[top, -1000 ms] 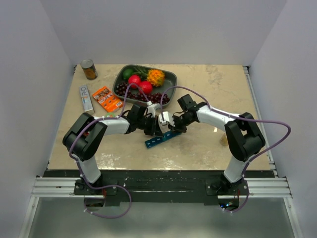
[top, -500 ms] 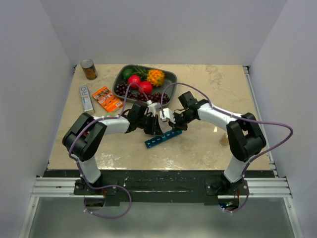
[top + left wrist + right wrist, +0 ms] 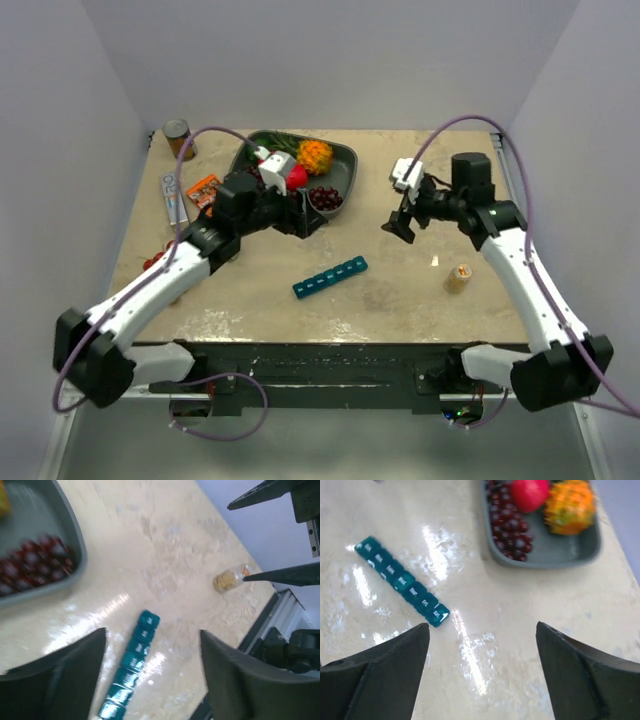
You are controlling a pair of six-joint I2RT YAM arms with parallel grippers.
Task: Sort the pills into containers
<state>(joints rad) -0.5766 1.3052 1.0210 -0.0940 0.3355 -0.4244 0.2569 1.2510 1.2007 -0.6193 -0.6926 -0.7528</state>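
task thing: the teal pill organizer strip (image 3: 330,278) lies flat and slanted on the desk (image 3: 400,310), about mid-desk, between the two arms and touching neither.
strip lids: in the right wrist view every day-lettered lid looks shut; no pill shows on or beside it.
left fingers (image 3: 303,222): spread wide, holding nothing, up over the near rim of the fruit tray (image 3: 345,152), apart from the strip.
right fingers (image 3: 402,224): spread wide, holding nothing, hanging above bare desk to the right of the tray.
small bottle (image 3: 459,277): tan with an orange top, alone near the right side, well apart from the strip; upright or tipped, cannot tell.
step in hand: drawing up and away from the strip with grippers opening, both arms clear of the work; with no loose pills in sight, whether the sorting is done cannot be told.
next move calls for: if pills remain in the bottle, the right arm is nearer to fetch it, while the left comes down to steady the strip and lift one lid.
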